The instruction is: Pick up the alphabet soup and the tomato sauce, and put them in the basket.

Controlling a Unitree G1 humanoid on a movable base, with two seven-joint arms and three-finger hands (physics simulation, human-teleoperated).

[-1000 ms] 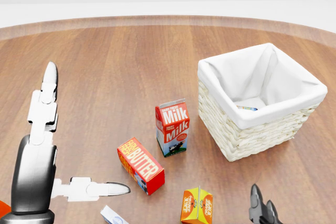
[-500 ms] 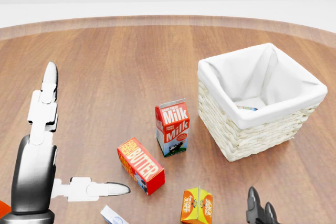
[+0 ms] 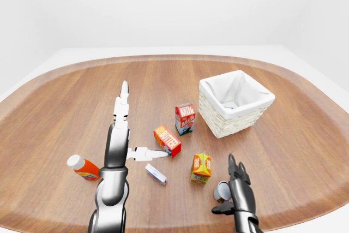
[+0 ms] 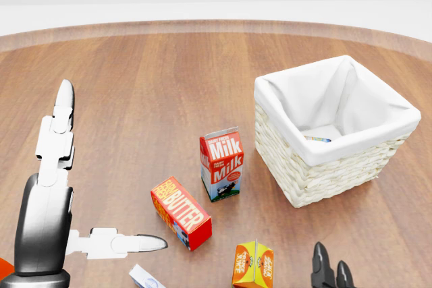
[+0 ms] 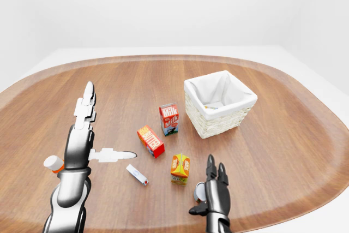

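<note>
A small can, standing upright with its pale top showing, rested on the wooden table near the bottom of the left-eye view, just beside the dark right hand; which of the two task cans it was could not be told from its label. That hand stood with its fingers straight and spread, pointing up the view, and its thumb stuck out toward the can, holding nothing; whether it touched the can could not be told. Just to the left of the can stood an orange juice carton, and further up and left lay a butter box and an upright milk carton. The wicker basket with its white lining sat to the right of the milk, and a small patch of colour showed at its bottom, too little to name. The left hand was wide open and empty, one white finger pointing up the table and another out toward the butter. Below it lay a small white packet, and at the far left a bottle on its side with a white cap.
</note>
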